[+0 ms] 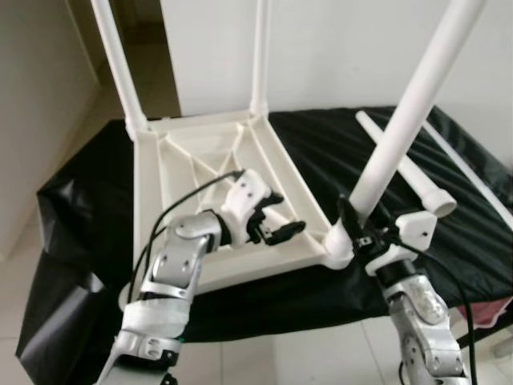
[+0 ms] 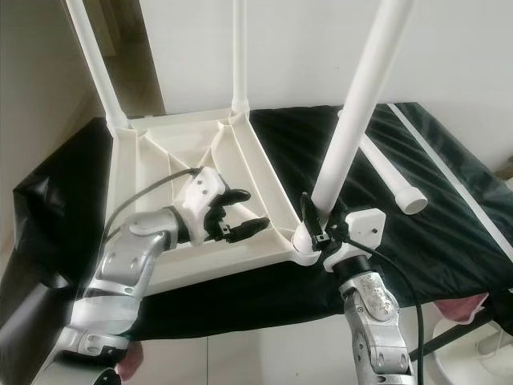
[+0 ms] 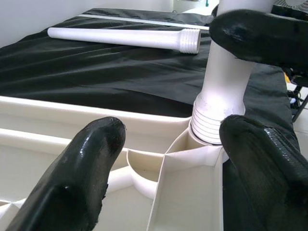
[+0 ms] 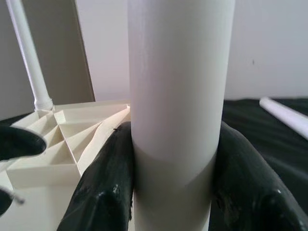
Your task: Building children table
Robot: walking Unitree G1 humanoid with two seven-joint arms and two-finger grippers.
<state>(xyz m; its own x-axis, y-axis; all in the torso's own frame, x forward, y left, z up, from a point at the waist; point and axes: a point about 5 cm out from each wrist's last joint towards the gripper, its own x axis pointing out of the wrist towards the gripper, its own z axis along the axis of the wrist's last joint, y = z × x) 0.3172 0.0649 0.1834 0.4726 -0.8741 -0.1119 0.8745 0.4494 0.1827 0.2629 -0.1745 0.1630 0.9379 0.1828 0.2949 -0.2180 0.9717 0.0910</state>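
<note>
— So, where is the tabletop?

— The white tabletop (image 1: 216,160) lies upside down on the counter (image 1: 337,152), which is draped in black cloth, with its ribbed underside facing up. Two white legs stand at its far corners, the far-left leg (image 1: 116,56) and the far-right leg (image 1: 260,52), both upright.

— And the near corner?

— A third leg (image 1: 409,104) stands in the near right corner socket (image 1: 337,245), tilted, leaning up and away to the right. In the left wrist view its threaded end (image 3: 211,122) sits at the socket with several thread ridges showing above the rim.

— Who holds it?

— The right gripper (image 2: 321,227) clasps it low down, just above the socket. The right wrist view shows both black fingers (image 4: 108,187) pressed against the sides of the tube.

— The left gripper?

— The left gripper (image 1: 280,228) hovers over the ribbed underside, pointing toward that same corner. Its fingers (image 3: 82,168) are spread wide, holding nothing.

— Anything else on the counter?

— A loose leg (image 1: 405,164) lies flat on the black cloth, beyond the tilted one, with its threaded end toward the near right. A thin white strip (image 1: 469,172) lies near the counter's right edge.
</note>
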